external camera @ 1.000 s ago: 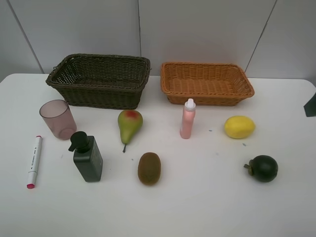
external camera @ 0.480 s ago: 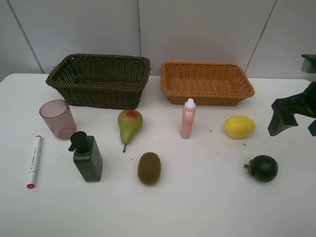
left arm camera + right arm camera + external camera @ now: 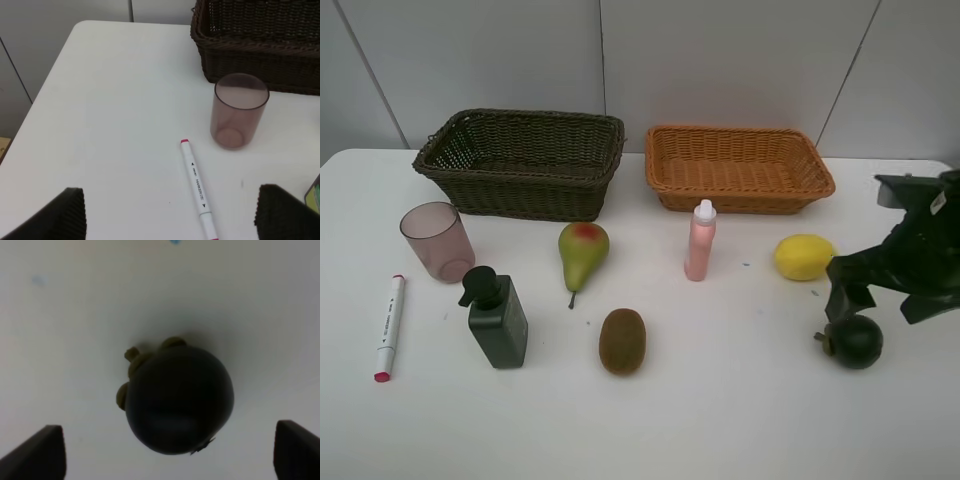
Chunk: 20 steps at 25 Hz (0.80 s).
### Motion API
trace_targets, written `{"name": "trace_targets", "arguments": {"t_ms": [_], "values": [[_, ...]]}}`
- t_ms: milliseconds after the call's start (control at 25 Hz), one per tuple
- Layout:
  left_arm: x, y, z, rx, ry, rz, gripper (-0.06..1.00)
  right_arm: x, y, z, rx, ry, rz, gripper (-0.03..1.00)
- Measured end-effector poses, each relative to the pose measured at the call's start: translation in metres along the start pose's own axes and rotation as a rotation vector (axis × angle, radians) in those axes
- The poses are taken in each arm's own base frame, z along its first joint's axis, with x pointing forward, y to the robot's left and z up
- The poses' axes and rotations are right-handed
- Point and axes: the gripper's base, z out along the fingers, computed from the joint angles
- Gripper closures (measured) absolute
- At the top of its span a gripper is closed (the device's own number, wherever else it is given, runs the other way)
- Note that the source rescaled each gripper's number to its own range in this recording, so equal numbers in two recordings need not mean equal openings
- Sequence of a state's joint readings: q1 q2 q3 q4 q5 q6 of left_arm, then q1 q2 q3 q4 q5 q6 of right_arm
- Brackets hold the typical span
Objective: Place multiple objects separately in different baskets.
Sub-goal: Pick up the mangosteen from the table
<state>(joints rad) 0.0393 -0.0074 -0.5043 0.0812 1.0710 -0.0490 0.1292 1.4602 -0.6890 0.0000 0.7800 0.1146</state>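
My right gripper (image 3: 885, 300) hangs open just above the dark green round fruit (image 3: 855, 342) at the table's right; the right wrist view shows the fruit (image 3: 177, 397) between the spread fingers, untouched. Nearby lie the lemon (image 3: 805, 257), pink bottle (image 3: 700, 241), kiwi (image 3: 622, 341) and pear (image 3: 583, 252). On the left stand the pump bottle (image 3: 497, 318) and mauve cup (image 3: 437, 241), with the marker (image 3: 388, 326) lying flat. At the back sit the dark brown basket (image 3: 520, 200) and the orange basket (image 3: 740, 200). My left gripper (image 3: 175, 215) is open above the marker (image 3: 199, 186), outside the exterior view.
The white table (image 3: 740, 420) ends at a grey panelled wall behind the baskets. Its left edge (image 3: 45, 85) runs well away from the marker and cup (image 3: 239, 111). The dark basket's wall (image 3: 260, 55) stands just behind the cup.
My right arm has come in from the right edge and dropped down over the dark green fruit, its jaws slightly narrower than before. The objects and left gripper have not moved.
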Motion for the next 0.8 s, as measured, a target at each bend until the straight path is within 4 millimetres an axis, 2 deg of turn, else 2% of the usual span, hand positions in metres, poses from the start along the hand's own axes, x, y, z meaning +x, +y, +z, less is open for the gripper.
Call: {"name": "trace_targets", "arguments": {"t_ms": [200, 440, 800], "values": [[0.000, 0.000, 0.000, 0.000, 0.000, 0.000, 0.05, 0.016, -0.002, 0.019, -0.002, -0.016, 0.017, 0.12], [0.000, 0.000, 0.000, 0.000, 0.000, 0.000, 0.05, 0.018, -0.001, 0.024, -0.015, -0.042, 0.031, 0.12], [0.000, 0.000, 0.000, 0.000, 0.000, 0.000, 0.05, 0.014, 0.000, 0.042, -0.011, -0.020, 0.031, 0.12]]}}
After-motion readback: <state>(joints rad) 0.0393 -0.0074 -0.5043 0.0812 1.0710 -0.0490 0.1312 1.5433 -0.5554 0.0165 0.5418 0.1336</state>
